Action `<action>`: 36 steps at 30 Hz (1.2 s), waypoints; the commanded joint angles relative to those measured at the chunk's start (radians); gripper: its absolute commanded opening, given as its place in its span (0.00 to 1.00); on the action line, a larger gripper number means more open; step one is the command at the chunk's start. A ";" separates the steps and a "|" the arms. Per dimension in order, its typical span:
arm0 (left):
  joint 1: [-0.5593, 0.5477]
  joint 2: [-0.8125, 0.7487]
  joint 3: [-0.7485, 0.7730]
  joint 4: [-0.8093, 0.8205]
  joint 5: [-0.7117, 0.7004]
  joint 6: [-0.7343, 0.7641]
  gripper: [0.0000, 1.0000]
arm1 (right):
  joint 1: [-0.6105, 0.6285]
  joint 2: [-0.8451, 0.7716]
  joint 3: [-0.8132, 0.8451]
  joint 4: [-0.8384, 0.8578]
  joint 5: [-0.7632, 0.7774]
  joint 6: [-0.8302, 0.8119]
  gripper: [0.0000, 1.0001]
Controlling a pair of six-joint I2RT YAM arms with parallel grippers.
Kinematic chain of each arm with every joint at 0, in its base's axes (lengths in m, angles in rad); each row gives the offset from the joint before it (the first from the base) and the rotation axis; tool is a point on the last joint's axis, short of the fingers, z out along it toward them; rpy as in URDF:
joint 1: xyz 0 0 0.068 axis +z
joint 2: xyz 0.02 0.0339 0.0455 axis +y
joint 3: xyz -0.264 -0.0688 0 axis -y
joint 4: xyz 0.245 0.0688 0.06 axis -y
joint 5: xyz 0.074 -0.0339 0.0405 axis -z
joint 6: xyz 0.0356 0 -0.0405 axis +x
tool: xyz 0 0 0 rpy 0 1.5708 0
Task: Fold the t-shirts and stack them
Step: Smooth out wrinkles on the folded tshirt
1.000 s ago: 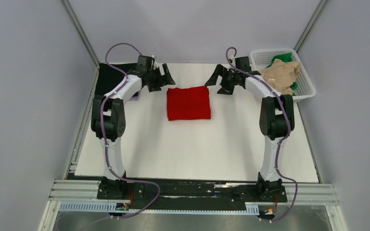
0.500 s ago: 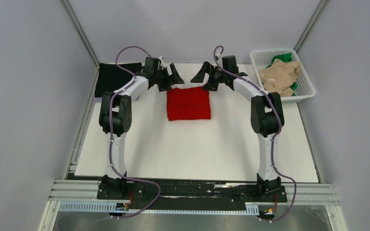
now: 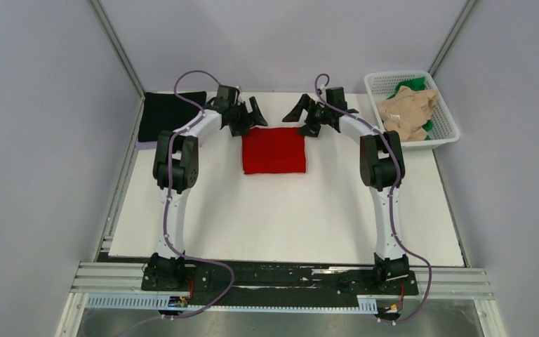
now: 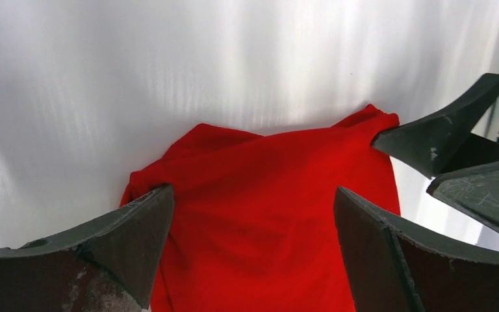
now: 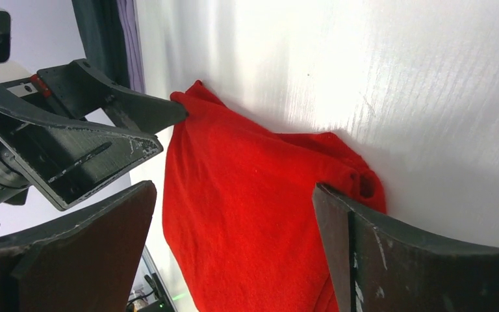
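A folded bright red t-shirt [image 3: 274,150] lies on the white table, toward the back centre. It fills only part of the left wrist view [image 4: 266,214] and the right wrist view [image 5: 253,214]. My left gripper [image 3: 250,114] is open, just above the shirt's far left corner. My right gripper [image 3: 303,114] is open, just above its far right corner. Neither holds cloth. A folded black t-shirt [image 3: 165,116] lies at the back left. A crumpled beige t-shirt [image 3: 407,112] lies on a green t-shirt [image 3: 408,86] in the basket.
A white lattice basket [image 3: 446,119] stands at the back right, off the table's corner. The white table [image 3: 288,217] stretches toward the arm bases. Grey walls close in on three sides.
Both arms have swung inward from beside the shirt's far corners, and the two open grippers now hang over the red shirt's far edge. The shirt has not moved.
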 commanded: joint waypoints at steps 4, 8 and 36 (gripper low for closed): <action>-0.011 -0.277 -0.072 -0.127 -0.157 0.075 1.00 | 0.005 -0.262 -0.064 -0.041 0.061 -0.076 1.00; -0.047 -0.407 -0.175 -0.107 -0.173 0.073 1.00 | 0.044 -0.431 -0.254 0.000 0.060 -0.075 1.00; -0.110 -0.627 -0.827 -0.019 -0.082 0.026 1.00 | 0.141 -0.647 -0.994 0.166 0.118 -0.055 1.00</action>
